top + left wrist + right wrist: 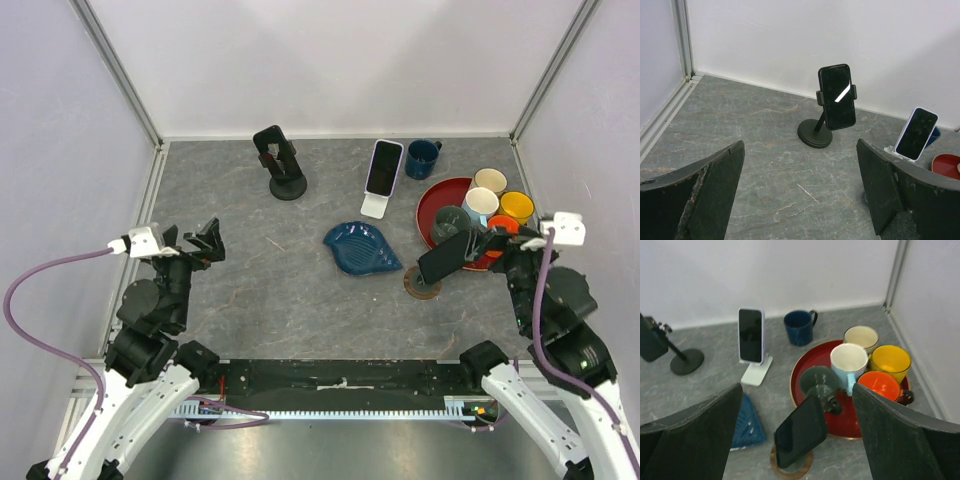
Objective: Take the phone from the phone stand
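The grey marbled counter fills the space between white walls. The two arms rise from its near edge. The left gripper hangs over the left side with its jaws spread fully and holds nothing. The right gripper is over the right side, equally wide and also empty.

A round red tray lies at the right rear. It holds a cream cup, a white cup, a yellow cup, an orange cup and a dark green cup. A blue leaf-shaped dish lies near the middle.

There are three phones, each on its own stand. At the rear left, well apart from the left gripper, a black phone is clamped upright in a black stand. Near the middle rear, a white-edged phone leans on a white stand. A navy mug is just beside it. Close in front of the right gripper, a dark phone is tilted on a stand with a round brown base, next to the tray's near rim. The gripper is not touching it.
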Motion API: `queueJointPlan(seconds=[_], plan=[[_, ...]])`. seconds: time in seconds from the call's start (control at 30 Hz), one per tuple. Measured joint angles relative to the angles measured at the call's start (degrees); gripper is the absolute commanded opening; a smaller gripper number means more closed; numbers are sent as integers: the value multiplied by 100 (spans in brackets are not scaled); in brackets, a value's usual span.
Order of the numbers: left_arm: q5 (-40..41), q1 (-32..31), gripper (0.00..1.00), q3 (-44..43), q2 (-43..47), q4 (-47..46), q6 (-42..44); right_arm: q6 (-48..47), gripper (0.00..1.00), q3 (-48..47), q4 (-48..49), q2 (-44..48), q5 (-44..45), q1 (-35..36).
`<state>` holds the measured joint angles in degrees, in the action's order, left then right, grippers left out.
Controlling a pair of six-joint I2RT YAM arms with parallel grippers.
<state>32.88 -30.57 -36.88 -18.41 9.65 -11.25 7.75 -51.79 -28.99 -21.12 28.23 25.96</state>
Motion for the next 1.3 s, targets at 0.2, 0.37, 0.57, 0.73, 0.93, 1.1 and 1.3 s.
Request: queueJointPlan(seconds=[0.2,0.37,0.57,0.73,0.93,1.1,1.3], plan=[[-9,0,100,0,184,61,-31,813,98,-520,-704,-1073,-551,7],[-26,0,100,0,192,90,-50,1453,98,-424,-1172,-1585,-579,9],[-48,0,100,0,192,105,-79,1950,98,-15,-1434,-1770,-133,-46],[-57,0,100,0,223,133,-94,2118,98,22,-1397,-2306,-256,-575],[-61,0,99,0,299,144,-122,2068,97,448,-997,-2503,-1364,-2149],[-101,0,99,0,299,151,-136,2065,92,1049,-535,-2439,-2699,-2999],[-173,0,99,0,256,201,-138,2065,71,1244,-199,-2194,-3609,-3099]])
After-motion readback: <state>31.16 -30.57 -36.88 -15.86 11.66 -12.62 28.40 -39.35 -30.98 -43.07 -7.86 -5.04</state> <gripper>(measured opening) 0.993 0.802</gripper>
